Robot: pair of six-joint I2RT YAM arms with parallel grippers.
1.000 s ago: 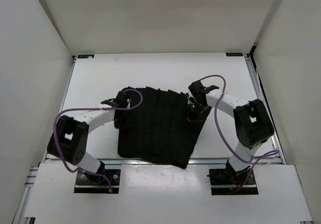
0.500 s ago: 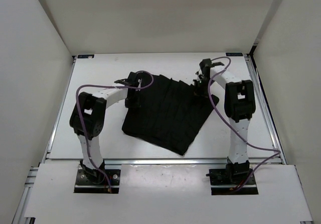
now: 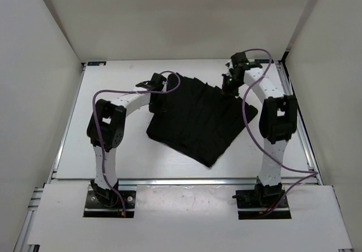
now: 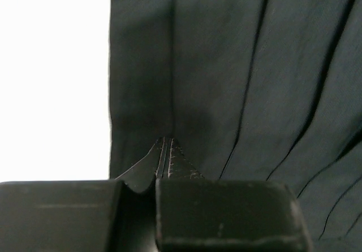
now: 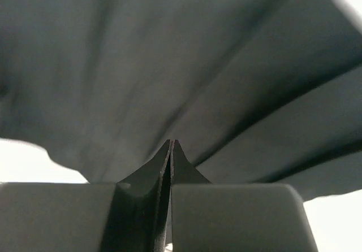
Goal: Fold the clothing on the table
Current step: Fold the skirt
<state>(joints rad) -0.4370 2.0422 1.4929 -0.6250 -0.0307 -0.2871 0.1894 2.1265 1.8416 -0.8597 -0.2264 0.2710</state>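
Observation:
The clothing (image 3: pixel 203 119), a black pleated garment, lies spread on the white table (image 3: pixel 113 144), turned so one corner points toward the near edge. My left gripper (image 3: pixel 159 98) is shut on its left edge, between the corners. My right gripper (image 3: pixel 229 87) is shut on its far edge, left of the right corner. In the left wrist view the closed fingertips of the left gripper (image 4: pixel 164 142) pinch the pleated fabric (image 4: pixel 226 65) beside bare table (image 4: pixel 51 77). In the right wrist view the right gripper (image 5: pixel 171 143) pinches the cloth (image 5: pixel 169 54), which rises away from it in folds.
Aluminium rails (image 3: pixel 300 127) edge the table, with white walls close on three sides. Purple cables (image 3: pixel 251 122) loop off both arms above the cloth. Both arms are stretched far out from their bases (image 3: pixel 110 198).
Both arms have reached toward the far side, pulling the clothing with them. It has slid away from the near edge and turned, its far left corner now furthest back.

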